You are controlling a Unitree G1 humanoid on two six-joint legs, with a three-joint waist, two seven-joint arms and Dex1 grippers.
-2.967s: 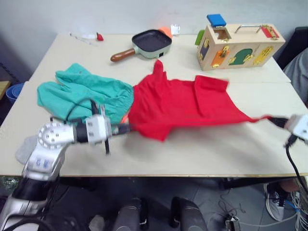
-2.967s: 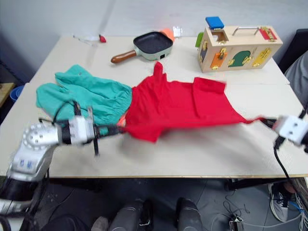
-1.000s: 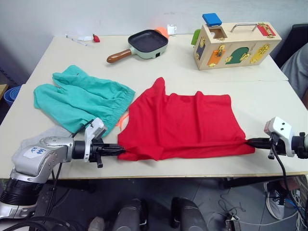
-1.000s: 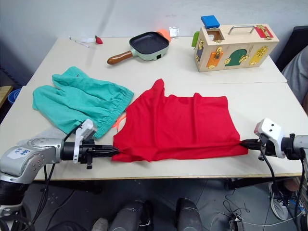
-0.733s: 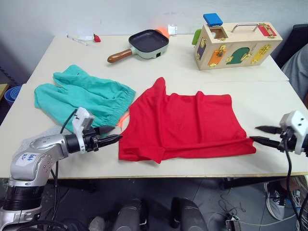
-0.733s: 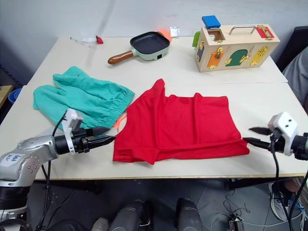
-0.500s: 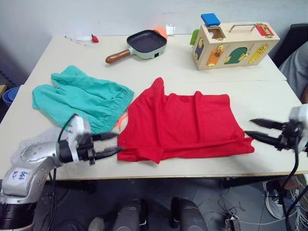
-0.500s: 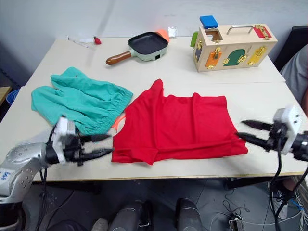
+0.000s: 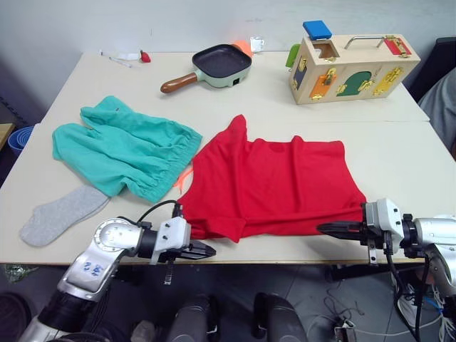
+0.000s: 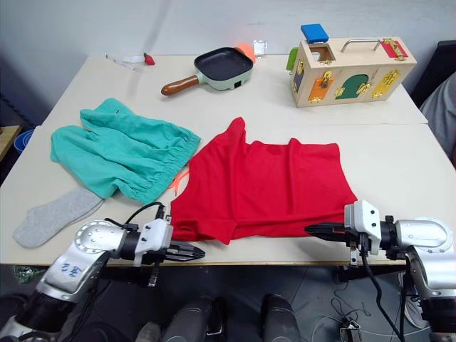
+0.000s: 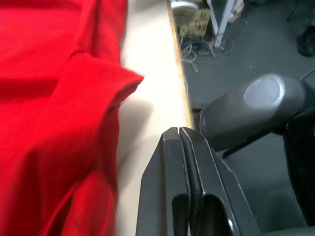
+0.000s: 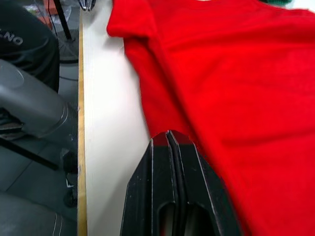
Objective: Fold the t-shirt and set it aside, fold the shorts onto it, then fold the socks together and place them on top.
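While both tools (image 9: 208, 251) (image 9: 324, 229) are closed and empty, the t-shirt (image 9: 274, 185) lies flat between them.

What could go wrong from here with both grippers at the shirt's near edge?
1. The left gripper and right gripper are shut and empty beside the t-shirt; sliding in closed could bunch the already doubled near hem.
2. The shirt's left edge touches the shorts and their drawstring; a left-side grab might drag them too.

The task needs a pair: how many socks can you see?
1. A grey sock lies on the table's front left, below the shorts. A second may be hidden under the clothes.
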